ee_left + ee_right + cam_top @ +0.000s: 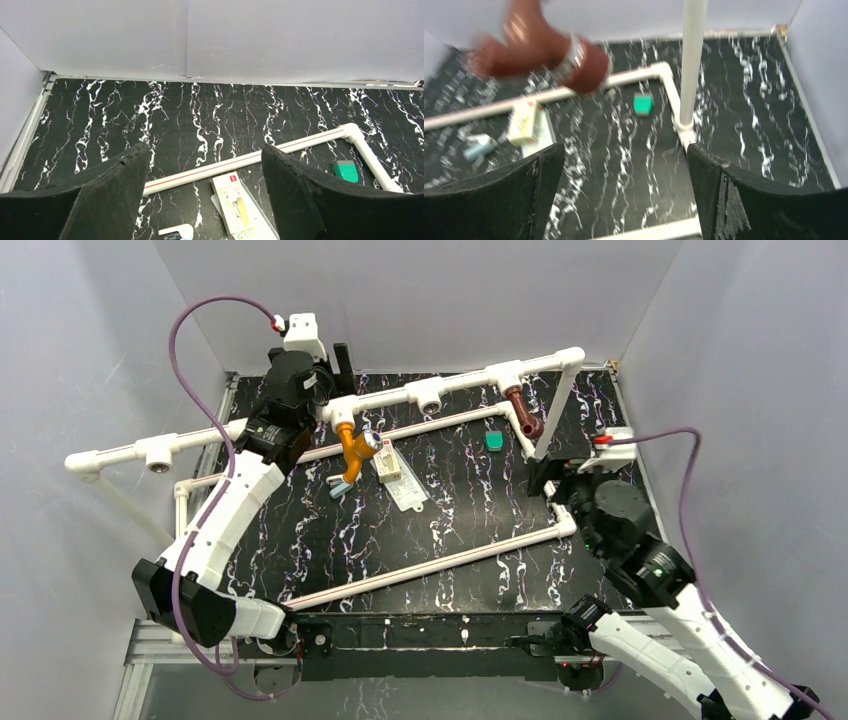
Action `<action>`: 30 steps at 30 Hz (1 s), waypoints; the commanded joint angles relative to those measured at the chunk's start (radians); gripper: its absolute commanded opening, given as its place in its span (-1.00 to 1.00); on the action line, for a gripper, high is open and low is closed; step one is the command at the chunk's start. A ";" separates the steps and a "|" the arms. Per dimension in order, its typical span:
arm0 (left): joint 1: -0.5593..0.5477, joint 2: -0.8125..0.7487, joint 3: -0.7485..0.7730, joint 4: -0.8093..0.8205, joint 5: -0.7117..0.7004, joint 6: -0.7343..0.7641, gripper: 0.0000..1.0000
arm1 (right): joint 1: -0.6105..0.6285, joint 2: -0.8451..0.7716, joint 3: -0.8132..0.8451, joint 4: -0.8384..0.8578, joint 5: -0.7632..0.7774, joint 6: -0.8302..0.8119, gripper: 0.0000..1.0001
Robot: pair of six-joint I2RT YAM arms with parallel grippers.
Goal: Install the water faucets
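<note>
The orange-yellow faucet (351,452) with a silvery knob (372,443) hangs spout-down from a tee of the raised white pipe (460,380). The reddish-brown faucet (524,412) hangs from a tee further right; it shows blurred at the upper left of the right wrist view (544,50). My left gripper (337,366) (203,149) is open and empty, just behind the orange faucet's tee. My right gripper (548,474) (624,147) is open and empty, in front of and below the brown faucet, apart from it.
A low white pipe frame (420,568) lies on the black marbled table (450,500). A small green flat piece (494,440) (345,170) (642,104), a white box (388,466) (235,202) and a small blue-white item (338,488) lie inside it. An upright pipe leg (691,60) stands by my right gripper.
</note>
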State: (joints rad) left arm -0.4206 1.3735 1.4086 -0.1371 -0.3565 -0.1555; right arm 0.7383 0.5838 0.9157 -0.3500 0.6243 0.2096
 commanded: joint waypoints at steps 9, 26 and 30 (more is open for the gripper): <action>-0.047 0.020 0.202 -0.243 0.151 -0.061 0.59 | 0.001 0.035 -0.460 0.453 0.097 -0.199 0.97; -0.047 -0.329 0.199 -0.216 0.414 -0.114 0.63 | -0.414 0.370 -0.706 1.068 -0.185 -0.205 0.97; -0.047 -0.409 0.157 -0.234 0.483 -0.140 0.64 | -0.545 0.534 -0.763 1.295 -0.257 -0.150 0.97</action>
State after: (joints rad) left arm -0.4671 1.0126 1.6093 -0.3378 0.0250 -0.2668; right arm 0.2840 0.9997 0.2039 0.6445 0.4797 -0.0006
